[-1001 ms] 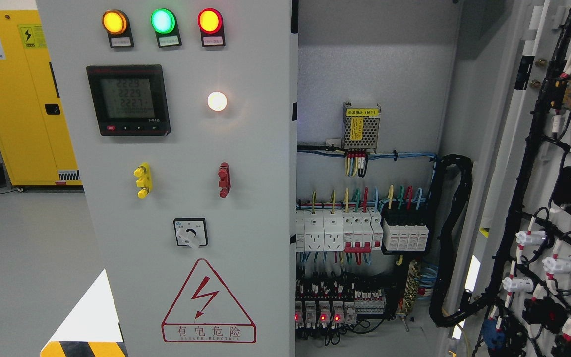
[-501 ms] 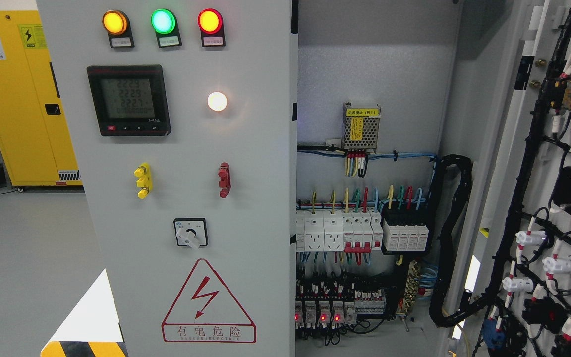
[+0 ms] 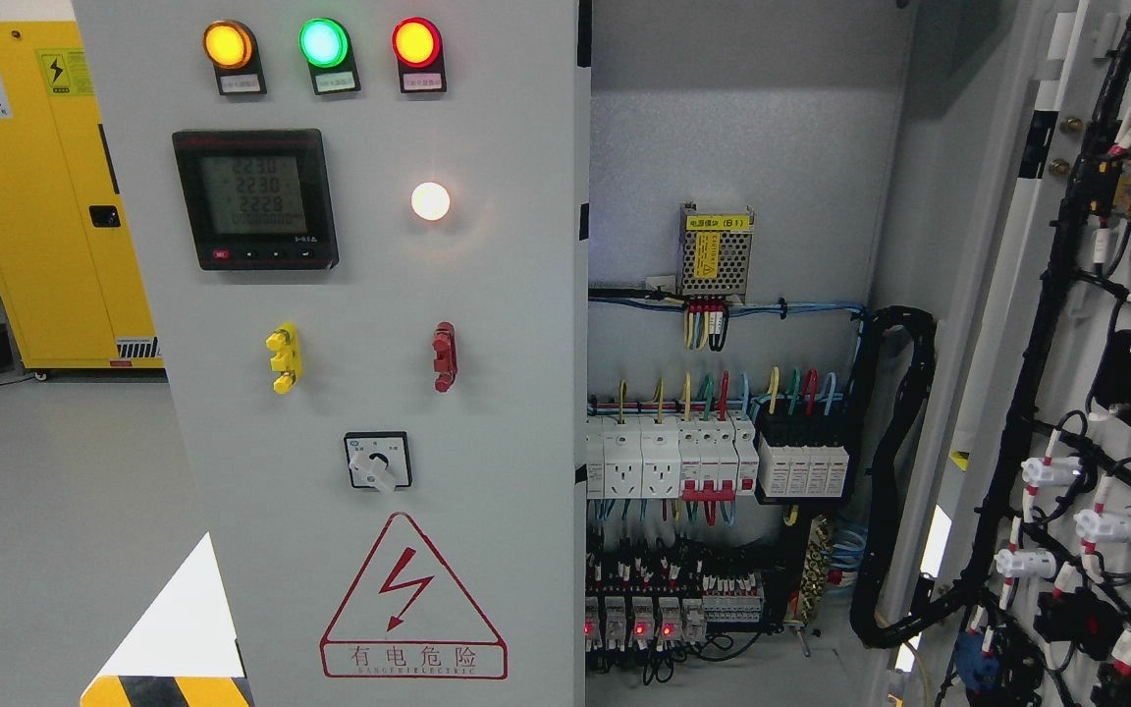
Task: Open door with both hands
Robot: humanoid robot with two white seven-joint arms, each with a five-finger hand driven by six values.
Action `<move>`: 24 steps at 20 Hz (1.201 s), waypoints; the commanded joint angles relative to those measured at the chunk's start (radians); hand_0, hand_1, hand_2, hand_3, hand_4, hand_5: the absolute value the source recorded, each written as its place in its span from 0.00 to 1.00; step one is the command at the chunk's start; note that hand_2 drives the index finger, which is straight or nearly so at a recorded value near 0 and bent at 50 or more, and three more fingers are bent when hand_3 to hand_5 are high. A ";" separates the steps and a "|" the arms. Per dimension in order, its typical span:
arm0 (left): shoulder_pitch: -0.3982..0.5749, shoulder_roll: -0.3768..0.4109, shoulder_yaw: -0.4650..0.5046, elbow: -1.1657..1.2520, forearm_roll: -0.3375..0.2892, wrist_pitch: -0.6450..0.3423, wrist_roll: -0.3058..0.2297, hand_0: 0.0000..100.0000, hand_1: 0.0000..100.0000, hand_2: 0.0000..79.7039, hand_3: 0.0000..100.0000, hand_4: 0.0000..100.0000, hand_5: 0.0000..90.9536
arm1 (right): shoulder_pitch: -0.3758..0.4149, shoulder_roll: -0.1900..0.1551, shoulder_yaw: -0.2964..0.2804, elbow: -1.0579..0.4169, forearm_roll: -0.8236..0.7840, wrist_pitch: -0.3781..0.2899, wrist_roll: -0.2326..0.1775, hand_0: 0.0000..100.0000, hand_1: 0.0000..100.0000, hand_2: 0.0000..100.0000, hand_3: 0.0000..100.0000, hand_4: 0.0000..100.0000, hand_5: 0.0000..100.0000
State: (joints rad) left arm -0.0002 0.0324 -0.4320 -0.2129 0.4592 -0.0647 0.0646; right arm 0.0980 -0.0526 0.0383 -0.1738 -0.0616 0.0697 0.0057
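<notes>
Neither hand shows; right door [image 3: 1066,393] stays open, only the meter [image 3: 254,198] digits changed.

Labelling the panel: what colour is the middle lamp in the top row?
Green lamp, lit, clearest in the head view.

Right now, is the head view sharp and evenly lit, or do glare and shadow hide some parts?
Head view: mostly sharp; the warning triangle and meter digits read clearly. The white lamp blooms with a soft halo, and the three top indicator lamps glow strongly. The cabinet interior is dimmer low down, so the relay wiring is harder to separate. No hand shows.
</notes>
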 commanded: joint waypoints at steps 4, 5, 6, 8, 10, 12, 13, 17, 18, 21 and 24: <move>0.011 -0.046 0.019 0.119 0.003 0.002 0.001 0.00 0.00 0.00 0.00 0.00 0.00 | 0.023 -0.009 0.000 -0.136 -0.006 -0.048 0.003 0.22 0.07 0.00 0.00 0.00 0.00; 0.011 -0.046 0.019 0.119 0.003 0.002 0.001 0.00 0.00 0.00 0.00 0.00 0.00 | 0.046 -0.010 0.002 -0.192 -0.006 -0.060 0.003 0.22 0.07 0.00 0.00 0.00 0.00; 0.011 -0.046 0.019 0.119 0.004 0.002 0.001 0.00 0.00 0.00 0.00 0.00 0.00 | 0.073 -0.010 0.002 -0.278 -0.007 -0.068 0.003 0.22 0.07 0.00 0.00 0.00 0.00; 0.009 -0.046 0.022 0.119 0.006 0.002 0.000 0.00 0.00 0.00 0.00 0.00 0.00 | 0.127 -0.019 0.005 -0.457 -0.007 -0.070 0.002 0.22 0.07 0.00 0.00 0.00 0.00; 0.009 -0.046 0.041 0.119 0.006 0.002 0.000 0.00 0.00 0.00 0.00 0.00 0.00 | 0.167 -0.024 0.011 -0.611 -0.010 -0.070 0.002 0.22 0.06 0.00 0.00 0.00 0.00; 0.008 -0.046 0.085 0.119 0.004 0.002 0.000 0.00 0.00 0.00 0.00 0.00 0.00 | 0.204 -0.029 0.017 -0.769 -0.012 -0.068 0.002 0.22 0.06 0.00 0.00 0.00 0.00; 0.008 -0.046 0.102 0.119 0.001 0.002 -0.002 0.00 0.00 0.00 0.00 0.00 0.00 | 0.227 -0.027 0.032 -0.855 -0.012 -0.068 0.000 0.22 0.06 0.00 0.00 0.00 0.00; 0.008 -0.046 0.102 0.118 -0.005 0.003 -0.005 0.00 0.00 0.00 0.00 0.00 0.00 | 0.301 -0.027 0.138 -1.181 -0.012 -0.062 -0.001 0.22 0.06 0.00 0.00 0.00 0.00; 0.008 -0.045 0.101 0.118 -0.007 0.003 -0.006 0.00 0.00 0.00 0.00 0.00 0.00 | 0.313 -0.023 0.156 -1.257 -0.012 -0.060 -0.001 0.22 0.06 0.00 0.00 0.00 0.00; 0.009 -0.045 0.101 0.118 -0.048 0.002 -0.008 0.00 0.00 0.00 0.00 0.00 0.00 | 0.331 -0.016 0.192 -1.449 -0.012 -0.057 -0.001 0.22 0.06 0.00 0.00 0.00 0.00; 0.019 -0.048 0.102 0.119 -0.129 0.000 -0.009 0.00 0.00 0.00 0.00 0.00 0.00 | 0.324 -0.013 0.219 -1.596 -0.010 -0.053 -0.003 0.22 0.06 0.00 0.00 0.00 0.00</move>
State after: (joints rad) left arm 0.0000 0.0037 -0.3569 -0.1081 0.4116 -0.0613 0.0580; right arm 0.3880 -0.0703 0.1446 -1.1246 -0.0726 0.0136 0.0051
